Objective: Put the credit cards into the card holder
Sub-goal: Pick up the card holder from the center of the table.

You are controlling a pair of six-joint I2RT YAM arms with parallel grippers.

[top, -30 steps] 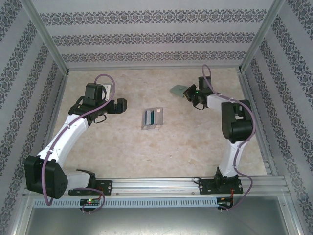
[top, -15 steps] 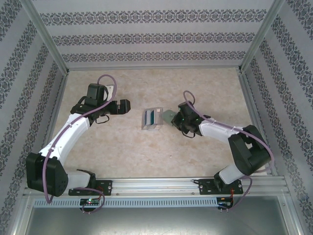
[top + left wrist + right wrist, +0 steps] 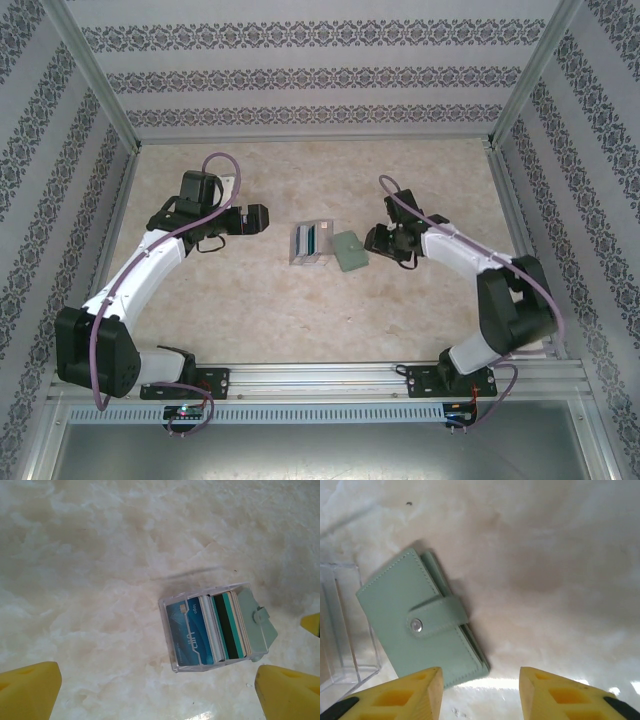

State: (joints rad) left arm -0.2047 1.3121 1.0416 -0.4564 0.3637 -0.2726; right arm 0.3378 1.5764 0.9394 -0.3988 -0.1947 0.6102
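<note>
The card holder (image 3: 350,250) is a sage-green wallet, snapped shut, lying flat on the table just right of a clear slotted stand (image 3: 312,242). The credit cards stand upright in that stand; a blue card (image 3: 192,630) faces the left wrist camera, with teal and pale ones (image 3: 230,626) behind it. My right gripper (image 3: 374,240) sits just right of the card holder (image 3: 420,620), and in its wrist view the right gripper (image 3: 480,695) is open with nothing between its yellow fingers (image 3: 410,695). My left gripper (image 3: 256,218) hangs left of the stand, and in its wrist view the left gripper (image 3: 157,700) is wide open and empty.
The marble-patterned table (image 3: 300,310) is boxed in by patterned walls at the back (image 3: 310,80) and both sides. The clear stand (image 3: 340,630) touches the card holder's left edge. The card holder (image 3: 257,620) lies just right of the stand in the left wrist view.
My right arm carried the card holder from the back right to beside the stand, set it down and opened its jaws. The left gripper crept slightly toward the stand.
</note>
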